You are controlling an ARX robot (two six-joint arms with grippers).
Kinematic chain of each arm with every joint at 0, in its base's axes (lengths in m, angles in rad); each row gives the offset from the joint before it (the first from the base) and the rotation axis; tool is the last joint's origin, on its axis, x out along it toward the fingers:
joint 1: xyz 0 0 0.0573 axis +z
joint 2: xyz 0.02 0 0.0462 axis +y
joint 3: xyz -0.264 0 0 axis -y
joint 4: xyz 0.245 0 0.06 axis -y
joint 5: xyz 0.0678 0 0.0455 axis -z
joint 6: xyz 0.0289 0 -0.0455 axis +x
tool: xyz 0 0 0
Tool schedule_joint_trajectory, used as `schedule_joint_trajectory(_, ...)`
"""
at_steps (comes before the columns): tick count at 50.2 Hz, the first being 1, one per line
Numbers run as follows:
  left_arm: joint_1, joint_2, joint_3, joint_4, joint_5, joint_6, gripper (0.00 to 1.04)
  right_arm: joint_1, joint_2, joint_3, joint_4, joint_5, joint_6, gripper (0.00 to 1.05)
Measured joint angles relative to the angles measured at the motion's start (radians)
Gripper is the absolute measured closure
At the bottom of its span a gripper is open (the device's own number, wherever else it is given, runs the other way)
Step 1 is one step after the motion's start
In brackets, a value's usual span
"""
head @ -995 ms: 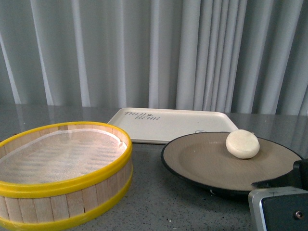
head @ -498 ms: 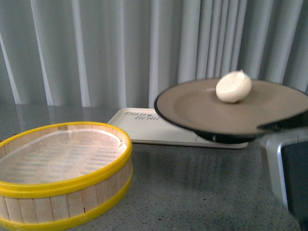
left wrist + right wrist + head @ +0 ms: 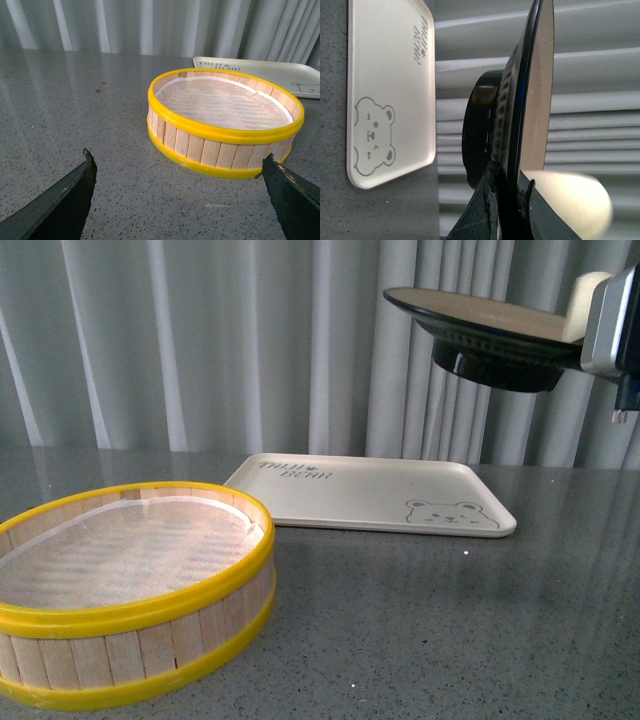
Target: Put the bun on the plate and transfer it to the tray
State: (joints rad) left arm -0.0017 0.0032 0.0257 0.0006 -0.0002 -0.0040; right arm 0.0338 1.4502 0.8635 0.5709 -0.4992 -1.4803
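Bun (image 3: 582, 302) is sitting on the plate (image 3: 480, 318), close to the edge where the right pincer (image 3: 510, 212) is clenching the rim, so the first half of the job is looking done. In the front view only a cream sliver of it is showing beside the arm's housing. In the right wrist view it is appearing as a blurred pale mound (image 3: 570, 200) on the plate's brown face (image 3: 540, 90), just beside the pincer. The plate is hanging high in the air on the right, well clear of the counter (image 3: 420, 620), with its dark foot showing from underneath, and it is looking a little tilted rather than level. The tray (image 3: 360, 490) is lying flat and bare on the far side of the counter, with its bear drawing facing the robot; in the right wrist view the tray (image 3: 390, 75) is showing beyond the plate's underside. Whether the plate is hanging squarely over it is hard to judge. What is remaining, by my reading, is carrying the plate over the tray, lowering it and letting go. The left pincer (image 3: 177, 165) is hovering released and holding nothing, near the yellow-rimmed steamer basket (image 3: 225, 132), which is standing on the near left of the counter, apart from the tray.
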Motion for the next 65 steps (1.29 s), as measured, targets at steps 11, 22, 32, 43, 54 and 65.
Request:
schedule_joint_trajectory(11,0.0,0.0,0.0,0.0,0.0,0.0,0.07,-0.005,0.132,0.061,0.032,0.008,0.11,1.02)
schedule_joint_trajectory(22,0.0,0.0,0.0,0.0,0.0,0.0,0.07,-0.024,0.246,0.177,0.04,0.0,0.202,1.02)
schedule_joint_trajectory(32,0.0,0.0,0.0,0.0,0.0,0.0,0.07,-0.049,0.341,0.305,-0.089,-0.025,0.18,1.02)
schedule_joint_trajectory(43,0.0,0.0,0.0,0.0,0.0,0.0,0.07,-0.051,0.486,0.491,-0.372,-0.074,-0.026,1.02)
schedule_joint_trajectory(54,0.0,0.0,0.0,0.0,0.0,0.0,0.07,-0.056,0.602,0.655,-0.531,-0.071,-0.195,1.02)
schedule_joint_trajectory(65,0.0,0.0,0.0,0.0,0.0,0.0,0.07,-0.071,0.69,0.779,-0.597,-0.065,-0.318,1.02)
